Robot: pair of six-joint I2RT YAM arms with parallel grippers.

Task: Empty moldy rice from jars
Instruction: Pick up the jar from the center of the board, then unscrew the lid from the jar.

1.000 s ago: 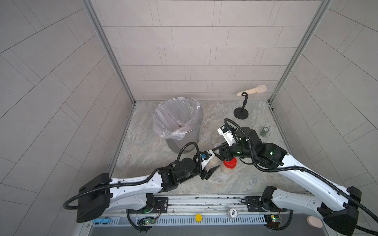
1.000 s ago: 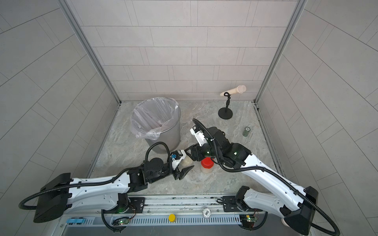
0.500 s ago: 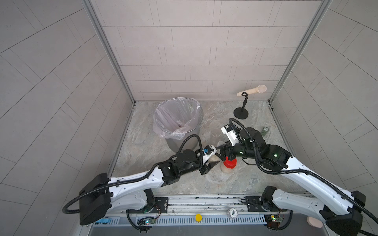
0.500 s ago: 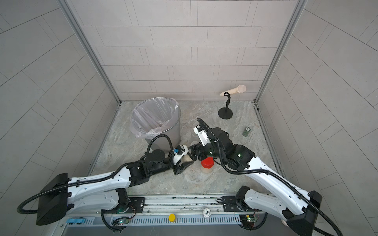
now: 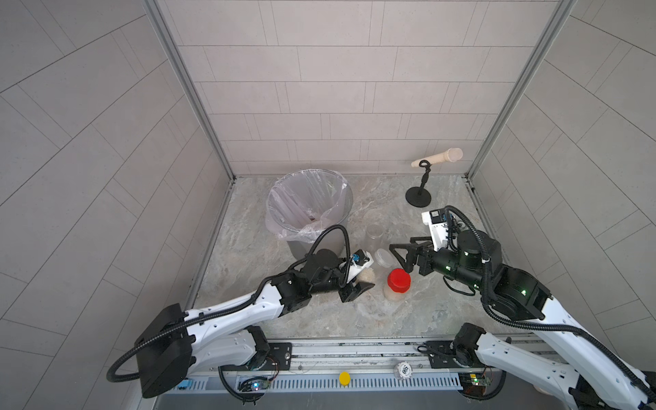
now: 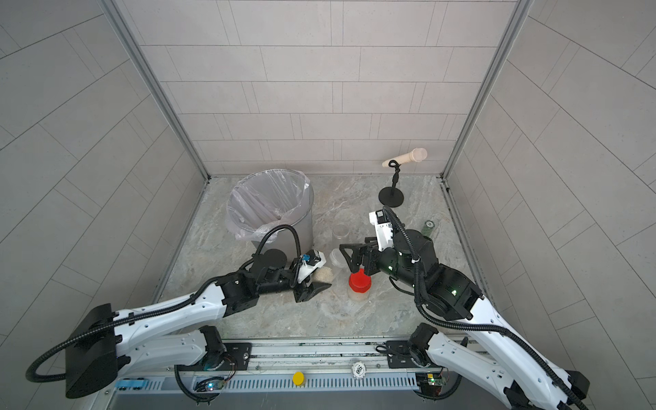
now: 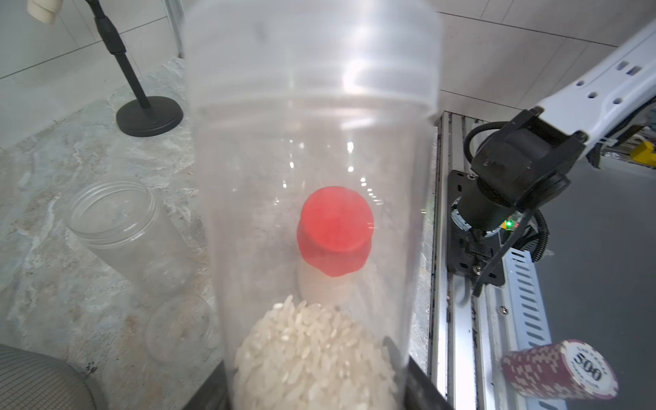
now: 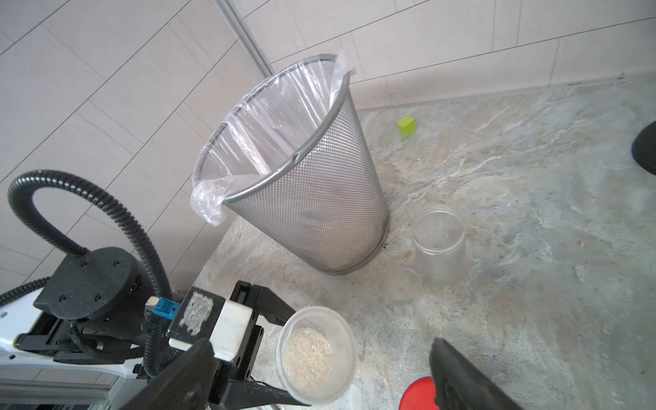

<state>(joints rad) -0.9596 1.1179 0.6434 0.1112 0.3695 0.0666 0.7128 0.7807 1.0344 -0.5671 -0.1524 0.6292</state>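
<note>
Your left gripper (image 5: 364, 281) has clamped onto the still-lidded jar (image 5: 369, 273) of moldy rice (image 8: 307, 351), at the mesh bin's (image 5: 296, 245) 5 o'clock. Your right gripper (image 5: 401, 257) has opened wide and backed off. Only the right wrist view shows a lime-green cube (image 8: 406, 126) near the wall.

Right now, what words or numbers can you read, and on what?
"500": end face of the maroon poker chip stack, left wrist view.
Lettering ringing that number: too blurred to read.
White disc on the front rail, in both top views: print too small.
Dark green cylinder: top mark too small.
</note>
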